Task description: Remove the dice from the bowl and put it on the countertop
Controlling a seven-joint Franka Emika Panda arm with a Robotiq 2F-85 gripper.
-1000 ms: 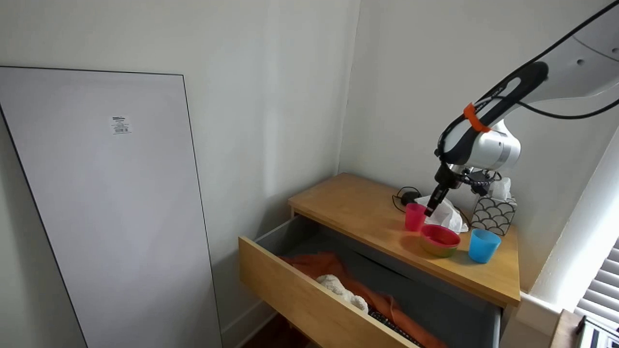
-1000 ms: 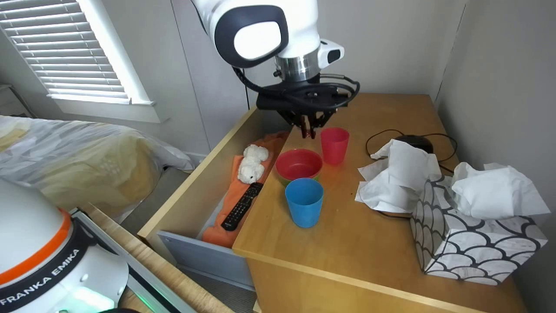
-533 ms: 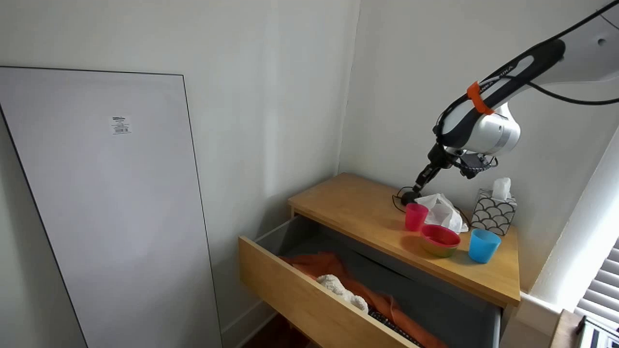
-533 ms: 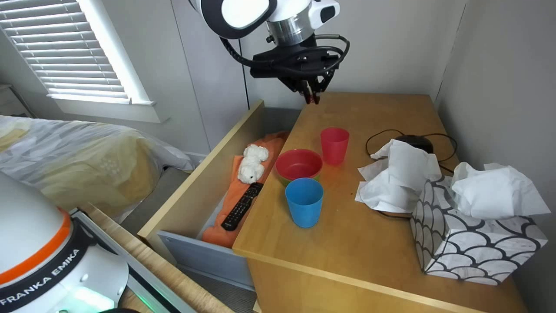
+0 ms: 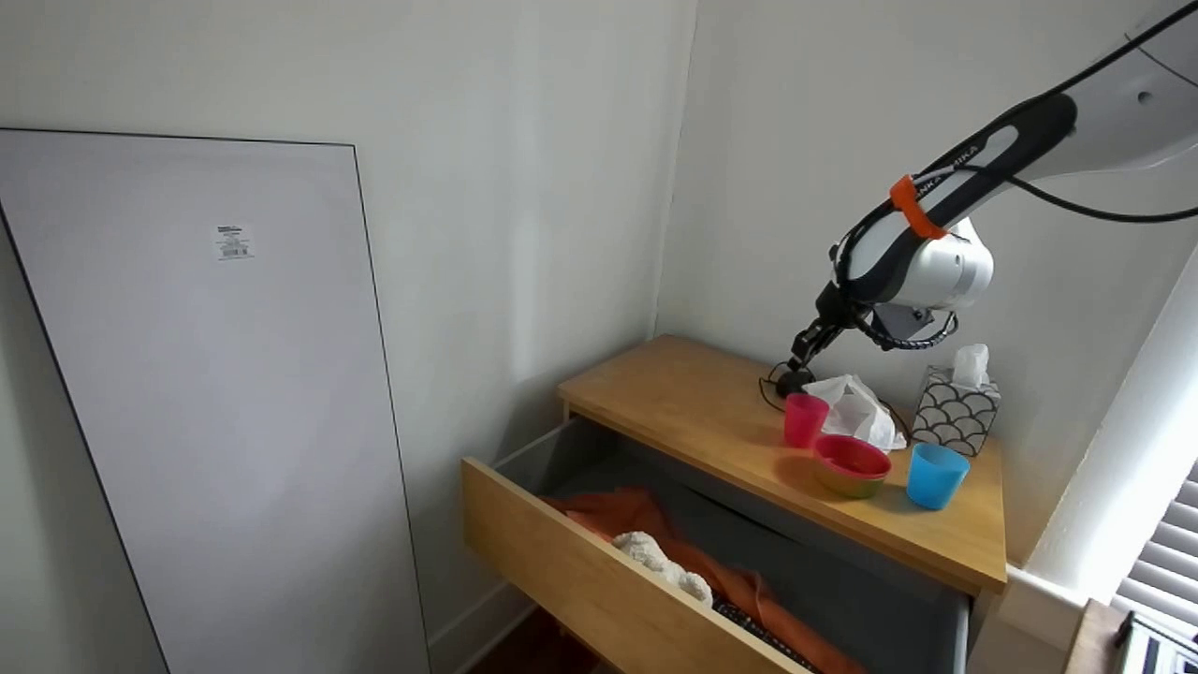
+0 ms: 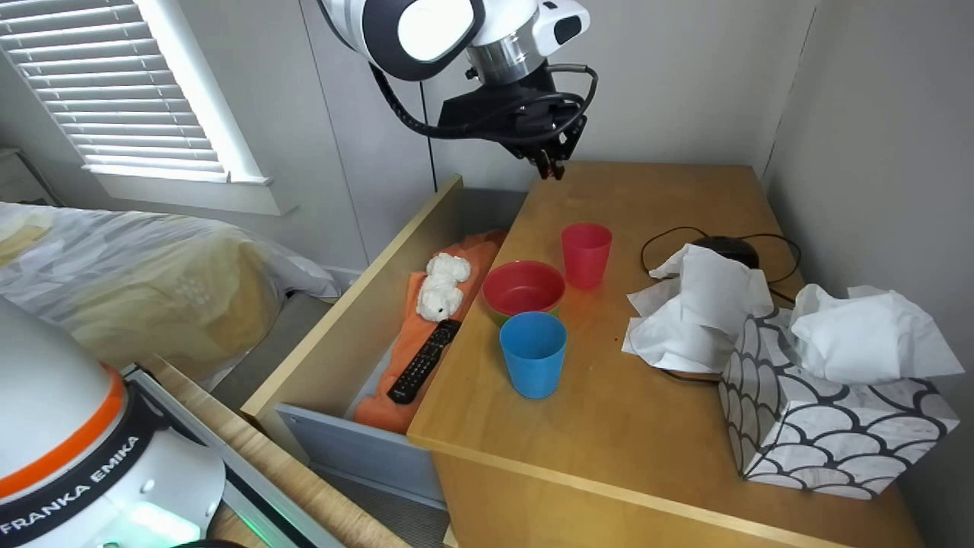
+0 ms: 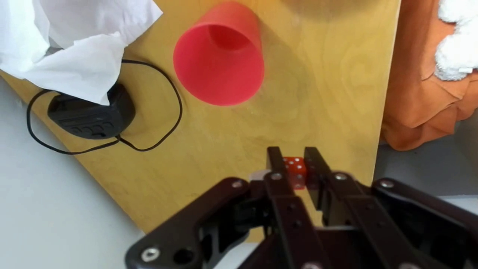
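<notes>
The red dice (image 7: 295,166) with white dots sits between my gripper's fingertips (image 7: 294,160) in the wrist view. My gripper is shut on it and holds it above the countertop (image 7: 321,116). In both exterior views the gripper (image 5: 797,360) (image 6: 552,171) is in the air beyond the pink cup, away from the bowl. The red bowl (image 5: 852,461) (image 6: 523,288) has a green underside and stands near the countertop's front edge. Its inside shows bare in an exterior view. It is out of the wrist view. The countertop shows light tan wood (image 5: 655,384) (image 6: 662,441).
A pink cup (image 6: 586,255) stands beside the bowl, and a blue cup (image 6: 534,354) on its other side. Crumpled tissue (image 6: 696,312), a black corded device (image 7: 93,116) and a tissue box (image 6: 845,434) lie toward the wall. An open drawer (image 5: 618,571) juts out below the front edge.
My gripper has risen and moved away from the bowl and pink cup toward the countertop's far end, with the dice. In the last half second it has shifted and tilted only slightly.
</notes>
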